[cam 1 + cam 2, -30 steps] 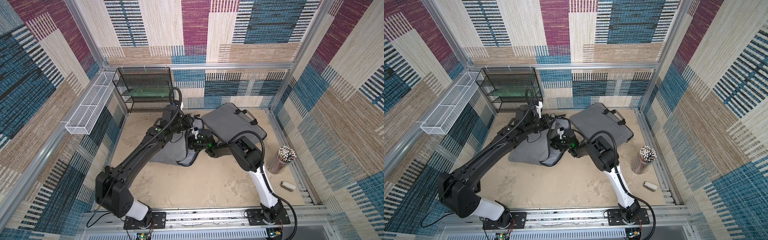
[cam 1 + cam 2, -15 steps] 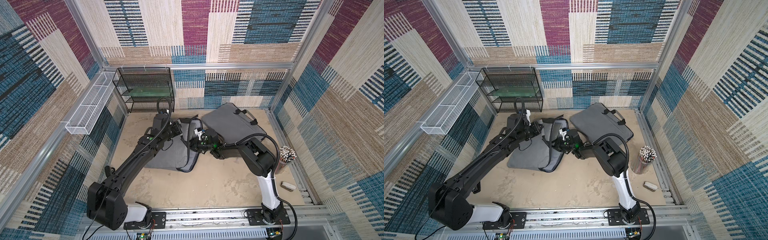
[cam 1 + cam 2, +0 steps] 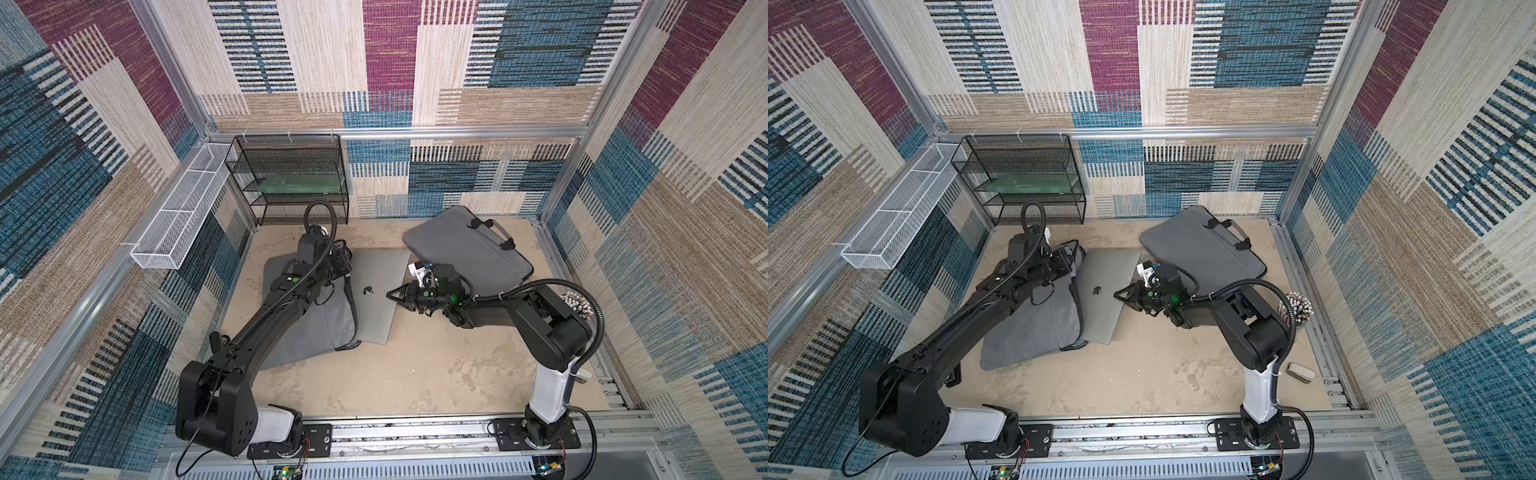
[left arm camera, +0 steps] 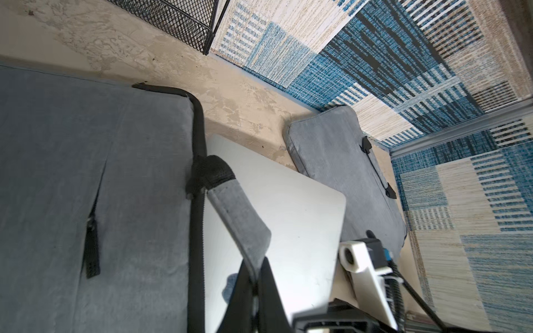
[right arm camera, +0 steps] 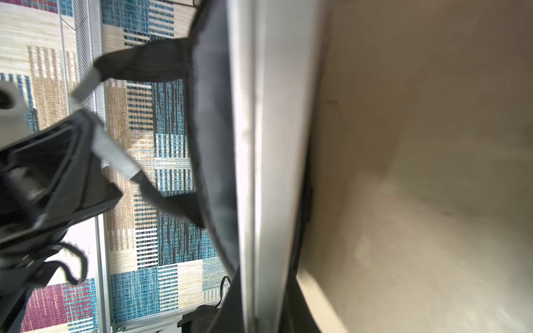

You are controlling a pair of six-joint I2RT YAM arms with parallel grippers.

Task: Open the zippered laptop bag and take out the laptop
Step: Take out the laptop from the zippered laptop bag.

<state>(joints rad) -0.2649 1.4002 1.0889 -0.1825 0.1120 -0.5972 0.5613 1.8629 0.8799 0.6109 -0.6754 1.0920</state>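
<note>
Held up over the beige floor (image 3: 415, 374) amid patchwork walls (image 3: 386, 62), laptop (image 3: 376, 309) pinched by right hand (image 3: 391, 294), left hand (image 4: 255, 284) clamping bag handle (image 4: 239, 213)

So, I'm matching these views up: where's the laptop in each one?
In both top views: the laptop lies near the centre, logo up.
Left wrist: the pale slab filling the middle.
Right wrist: only its silver edge, a band through the middle.
Shared landmark: the open grey bag, against its side in every view.
</note>
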